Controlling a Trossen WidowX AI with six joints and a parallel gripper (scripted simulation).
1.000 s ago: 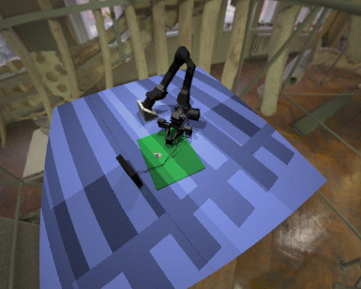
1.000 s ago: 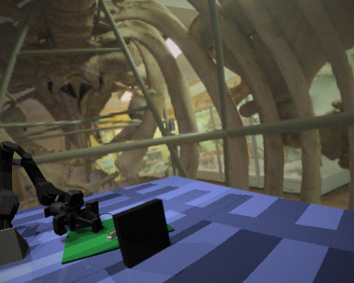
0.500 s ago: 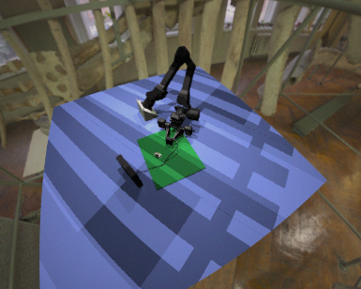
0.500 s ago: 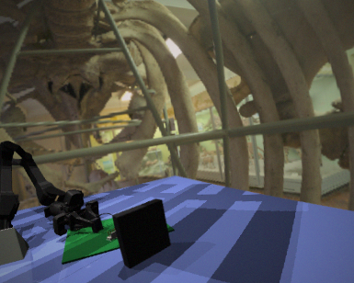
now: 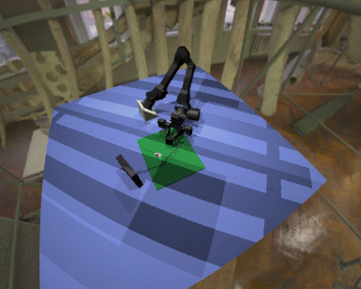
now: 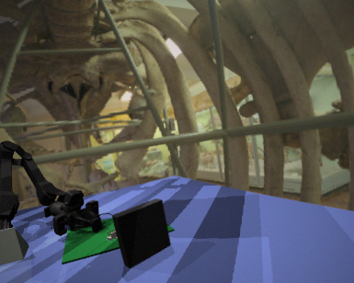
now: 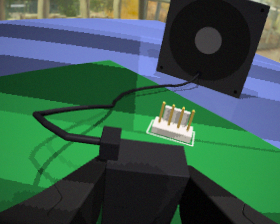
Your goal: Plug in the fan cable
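Note:
The green board (image 5: 187, 165) (image 6: 80, 252) (image 7: 231, 175) carries the white fan header (image 5: 157, 155) (image 6: 111, 235) (image 7: 172, 131), whose gold pins stand bare in the wrist view. My gripper (image 5: 171, 139) (image 6: 80, 224) (image 7: 143, 169) is shut on the black cable plug (image 7: 146, 165). The plug is off the header, on the near side of it and slightly left in the wrist view. The plug's underside and its exact height over the board are hidden. The black cable (image 7: 73, 106) leaves the plug's left side and loops back to the fan (image 5: 129, 171) (image 6: 143, 233) (image 7: 208, 40).
The fan stands upright on the blue table (image 5: 82, 206) (image 6: 305, 243), beyond the board in the wrist view. The cable passes left of the header and behind it. A pale grey block (image 5: 146, 112) (image 6: 6, 248) is at the arm's base.

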